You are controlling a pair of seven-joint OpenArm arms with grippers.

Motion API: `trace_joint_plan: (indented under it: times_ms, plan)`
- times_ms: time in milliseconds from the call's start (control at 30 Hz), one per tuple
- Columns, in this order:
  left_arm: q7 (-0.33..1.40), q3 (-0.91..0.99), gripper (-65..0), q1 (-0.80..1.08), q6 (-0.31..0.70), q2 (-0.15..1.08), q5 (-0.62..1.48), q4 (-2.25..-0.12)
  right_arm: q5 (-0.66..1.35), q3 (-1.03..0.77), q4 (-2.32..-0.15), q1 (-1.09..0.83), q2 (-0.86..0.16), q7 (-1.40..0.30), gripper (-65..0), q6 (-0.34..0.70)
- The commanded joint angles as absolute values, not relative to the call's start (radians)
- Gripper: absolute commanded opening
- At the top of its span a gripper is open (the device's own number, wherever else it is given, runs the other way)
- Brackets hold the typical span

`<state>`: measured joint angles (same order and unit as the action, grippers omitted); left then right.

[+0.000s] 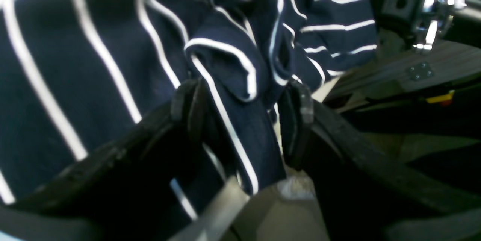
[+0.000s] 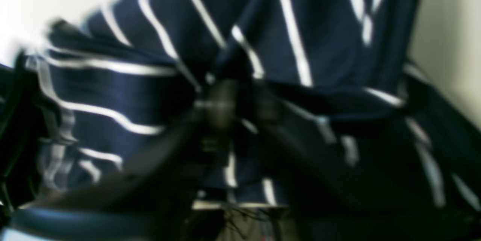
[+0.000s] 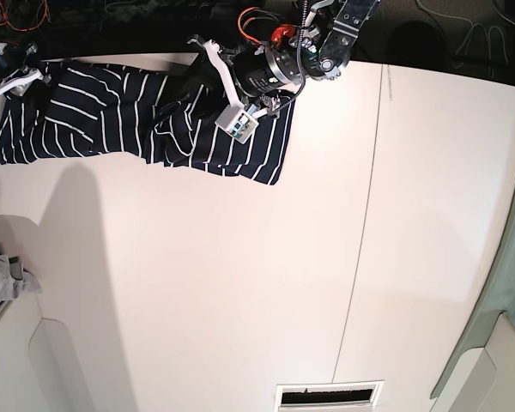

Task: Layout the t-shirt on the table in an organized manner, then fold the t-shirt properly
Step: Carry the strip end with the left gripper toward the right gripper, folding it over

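The navy t-shirt [image 3: 112, 116] with thin white stripes lies bunched along the far left edge of the white table [image 3: 240, 283]. My left arm [image 3: 266, 69] reaches over the shirt's right part. In the left wrist view my left gripper [image 1: 242, 98] has its fingers [image 1: 186, 109] wide apart, with a loose fold of the t-shirt [image 1: 229, 68] between them. The right wrist view is blurred. It shows striped t-shirt fabric [image 2: 293, 38] all around my right gripper [image 2: 244, 102], and how its jaws stand is unclear. My right arm [image 3: 9, 77] is at the shirt's far left end.
A thin dark seam [image 3: 360, 215] runs down the table right of centre. A grey cloth [image 3: 0, 283] lies at the left edge. A slotted vent [image 3: 326, 396] sits at the near edge. Cables and metal hardware [image 1: 424, 4] line the far edge behind the shirt.
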<state>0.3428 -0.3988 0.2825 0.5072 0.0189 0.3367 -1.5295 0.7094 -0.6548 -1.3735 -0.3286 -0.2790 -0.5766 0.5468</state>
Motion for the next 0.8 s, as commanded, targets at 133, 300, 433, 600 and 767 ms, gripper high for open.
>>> trace_joint_plan:
  times_ms: [133,300,433,600,767]
  plan:
    - [0.367,-0.402,-32.2,0.28,0.675,0.012,0.385,-1.545,0.742,-0.668,-1.463,-0.327,-0.336,-0.57,-36.7,0.557]
    - [0.367,-0.402,-32.2,0.279,0.698,0.012,0.385,-1.545,0.736,-0.721,-1.584,-0.327,-0.376,-0.586,-36.7,0.553]
    - [0.367,-0.402,-32.2,0.279,0.698,0.013,0.385,-1.546,0.657,-0.728,-1.565,-0.318,-0.432,-0.583,-35.1,0.516]
    - [0.368,-0.399,-32.2,0.28,0.698,0.014,0.414,-1.56,0.655,-0.728,-1.404,-0.287,-0.483,-0.58,-19.7,0.522]
    - [0.394,-0.399,-32.3,0.28,0.698,0.014,0.415,-1.614,0.687,-0.716,-1.208,-0.2,-0.496,-0.579,-19.9,0.578]
